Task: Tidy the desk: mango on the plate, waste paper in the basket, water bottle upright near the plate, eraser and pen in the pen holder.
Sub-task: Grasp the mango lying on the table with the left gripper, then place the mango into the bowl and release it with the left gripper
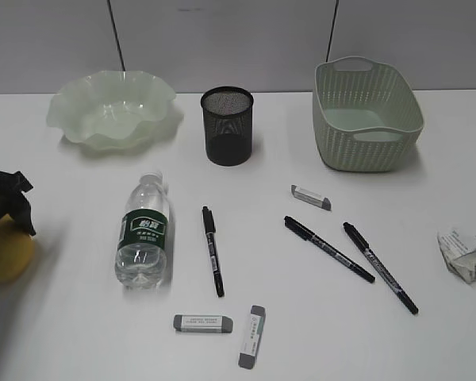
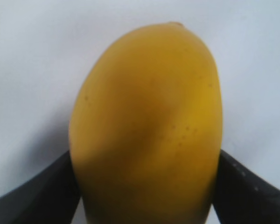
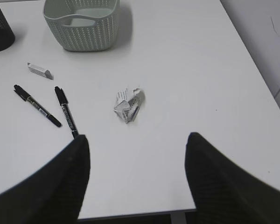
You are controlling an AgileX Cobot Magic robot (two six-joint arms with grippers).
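Observation:
The yellow mango lies on the white desk at its far left edge. My left gripper is down over it, open, one dark finger along each side with thin slivers of desk showing between. The waste paper sits ahead of my open, empty right gripper, which hangs over the desk's near right edge. The water bottle lies on its side. Three pens and three erasers lie loose.
Along the back stand the wavy green plate, the black mesh pen holder and the woven green basket, all empty. The waste paper is near the right edge. My right arm is out of the exterior view.

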